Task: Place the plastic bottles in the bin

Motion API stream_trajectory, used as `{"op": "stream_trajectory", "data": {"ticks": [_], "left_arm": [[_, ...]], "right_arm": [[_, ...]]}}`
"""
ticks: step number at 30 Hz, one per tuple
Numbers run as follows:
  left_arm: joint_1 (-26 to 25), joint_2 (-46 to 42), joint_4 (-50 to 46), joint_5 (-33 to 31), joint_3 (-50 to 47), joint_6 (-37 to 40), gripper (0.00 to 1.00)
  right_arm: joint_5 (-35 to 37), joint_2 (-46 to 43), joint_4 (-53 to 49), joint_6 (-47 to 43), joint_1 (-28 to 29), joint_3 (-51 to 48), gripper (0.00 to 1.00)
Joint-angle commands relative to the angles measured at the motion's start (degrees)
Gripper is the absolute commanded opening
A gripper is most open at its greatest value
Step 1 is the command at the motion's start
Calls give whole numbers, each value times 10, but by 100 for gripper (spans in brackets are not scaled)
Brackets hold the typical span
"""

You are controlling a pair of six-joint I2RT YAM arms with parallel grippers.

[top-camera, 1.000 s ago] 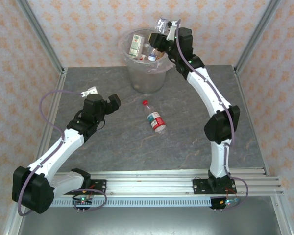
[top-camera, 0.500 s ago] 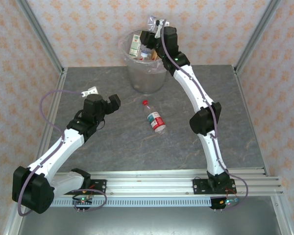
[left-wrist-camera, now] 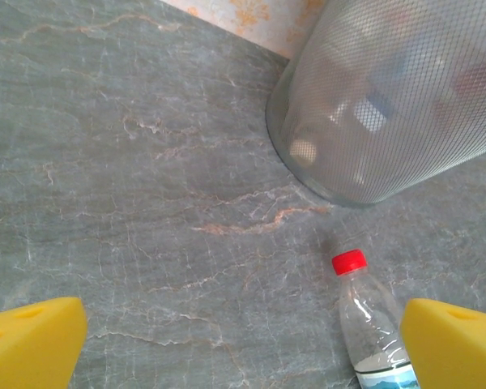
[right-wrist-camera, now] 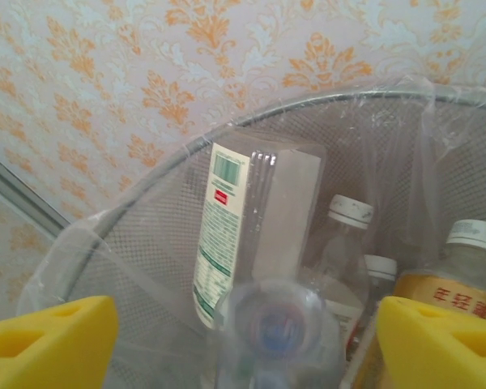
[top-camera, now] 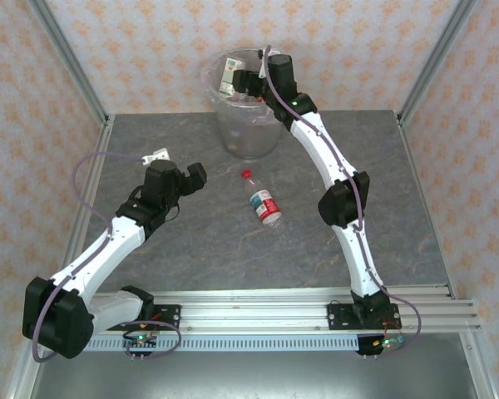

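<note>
Right pincer (right-wrist-camera: 243, 340) spread over the bin (top-camera: 245, 137), a clear bottle (right-wrist-camera: 271, 320) apparently loose beneath. Left pincer (left-wrist-camera: 243, 348) spread; next it must pinch the 1 red-capped bottle (top-camera: 266, 205) on the worktop (top-camera: 191, 249).

The grey, marble-veined tabletop (top-camera: 191, 249) carries the mesh bin (top-camera: 248, 137), lined with a clear bag, standing at the middle of its far edge. A clear plastic bottle (top-camera: 264, 204) lies on its side near the tabletop's centre, its red cap (top-camera: 247, 175) pointing toward the bin, apart from it.
</note>
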Motion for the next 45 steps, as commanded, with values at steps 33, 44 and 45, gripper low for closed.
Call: {"op": "stream_trajectory", "data": {"ticks": [33, 44, 45], "left_arm": [[-217, 242, -76, -15, 139, -132, 100], [-300, 381, -209, -127, 306, -205, 100], [-302, 393, -222, -137, 320, -212, 100]], "right_arm": [[98, -570, 120, -43, 3, -664, 99], [186, -754, 191, 14, 3, -951, 99], [189, -761, 188, 16, 2, -961, 99]]}}
